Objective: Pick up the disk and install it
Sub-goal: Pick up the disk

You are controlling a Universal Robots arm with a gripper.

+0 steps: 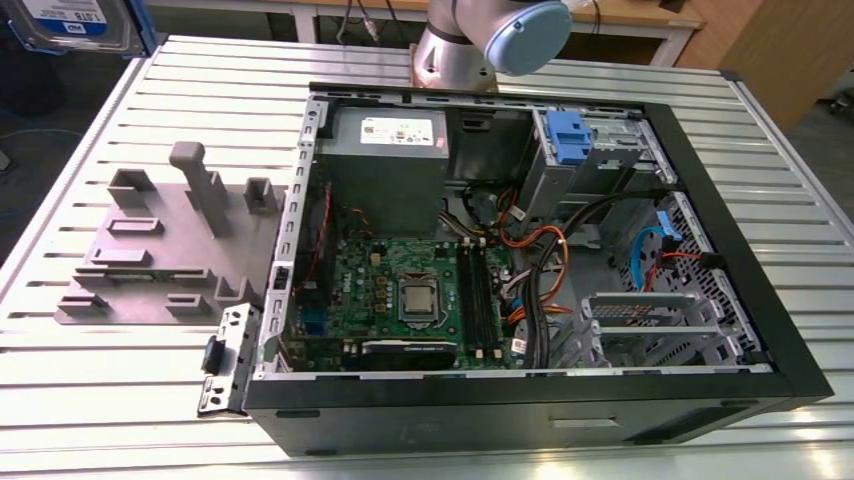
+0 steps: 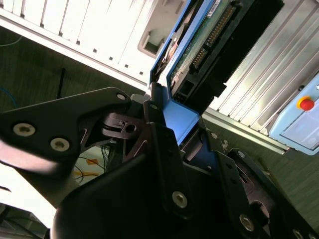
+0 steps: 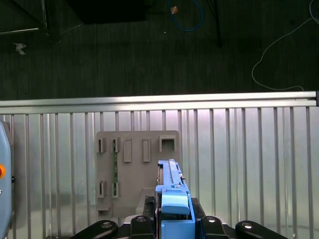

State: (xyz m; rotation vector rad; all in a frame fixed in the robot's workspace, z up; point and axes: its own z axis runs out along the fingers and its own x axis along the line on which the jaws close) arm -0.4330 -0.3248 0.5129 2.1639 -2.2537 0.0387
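The pincer (image 3: pixel 172 211) is clamped on the disk (image 3: pixel 169 179), held edge-on between its 2 fingers. Below it lie the grey holder (image 3: pixel 134 174) and the slatted desk (image 3: pixel 249 164), with open air around them and the desk's edge beyond.

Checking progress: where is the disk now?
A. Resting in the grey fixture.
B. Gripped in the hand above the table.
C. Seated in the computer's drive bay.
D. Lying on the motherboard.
B: in both wrist views the hand is shut on the disk, held off the grey fixture below.

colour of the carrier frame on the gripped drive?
Blue, the plastic carrier around the disk; best in the first wrist view.
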